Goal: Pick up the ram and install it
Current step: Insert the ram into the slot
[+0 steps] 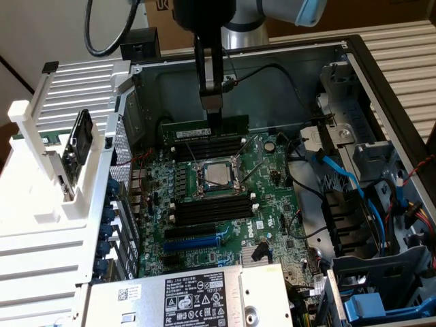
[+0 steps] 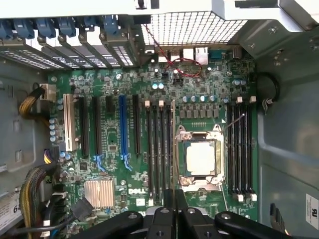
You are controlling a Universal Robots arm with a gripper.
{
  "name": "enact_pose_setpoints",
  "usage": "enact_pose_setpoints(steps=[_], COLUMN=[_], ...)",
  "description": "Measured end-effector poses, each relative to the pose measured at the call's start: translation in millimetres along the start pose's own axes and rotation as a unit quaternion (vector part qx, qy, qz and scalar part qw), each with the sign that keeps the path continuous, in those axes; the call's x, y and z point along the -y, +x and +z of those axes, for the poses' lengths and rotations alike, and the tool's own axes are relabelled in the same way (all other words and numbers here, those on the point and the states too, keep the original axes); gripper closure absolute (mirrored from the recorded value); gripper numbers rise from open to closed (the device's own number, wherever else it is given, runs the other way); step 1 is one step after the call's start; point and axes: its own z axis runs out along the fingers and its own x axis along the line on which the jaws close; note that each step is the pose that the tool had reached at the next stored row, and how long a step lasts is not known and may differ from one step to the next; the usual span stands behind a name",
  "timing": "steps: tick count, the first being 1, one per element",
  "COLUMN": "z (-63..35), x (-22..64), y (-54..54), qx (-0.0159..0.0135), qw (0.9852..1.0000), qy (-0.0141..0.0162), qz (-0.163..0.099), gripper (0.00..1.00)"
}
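Lying open, the computer case (image 1: pixel 170 88) (image 2: pixel 286 99) is taking up most of the exterior view, with the green motherboard (image 1: pixel 262 187) (image 2: pixel 75 82) sitting flat inside it. A white rack (image 1: pixel 61 204) is standing against the case on the exterior view's left. A grey labelled box (image 1: pixel 197 296) is covering the near edge of the board. Blue cables (image 1: pixel 340 174) are running through the bays on the exterior view's right.

The arm (image 1: pixel 211 20) is reaching down from the top of the exterior view into the case. Two banks of black memory slots are flanking the CPU (image 1: pixel 218 175) (image 2: pixel 200 158): the far bank (image 1: pixel 208 146) is lying toward the case's back wall. The near bank (image 1: pixel 211 210) is lying beside the blue slot (image 1: pixel 194 240) (image 2: pixel 122 129).

The ram (image 1: pixel 204 128) (image 2: pixel 173 149) is hanging level above the board, long side parallel to the slots. In the exterior view it is lining up over the far edge of the far bank. It is not seated in any slot. In the wrist view it is showing edge-on as a thin strip running out from between the fingers, next to the CPU socket.

The gripper (image 1: pixel 214 112) (image 2: pixel 174 196) is pointing straight down. Its jaws are closed on the top edge of the ram, gripping it near the middle of its length.
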Motion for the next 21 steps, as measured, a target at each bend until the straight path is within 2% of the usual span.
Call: enact_pose_setpoints(steps=[2,3,15,21], z=[7.2,11.0,34.6,47.3], x=[1.5,1.9,1.8,1.6], y=[2.7,3.7,7.3,13.0], qx=[0.0035,0.004,0.0048,0.007], qw=[1.0,1.0,1.0,1.0], qy=[-0.0002,-0.0002,-0.0015,-0.0025], qz=[0.0,0.0,0.0,-0.002], gripper=[0.88,0.88,0.88,0.88])
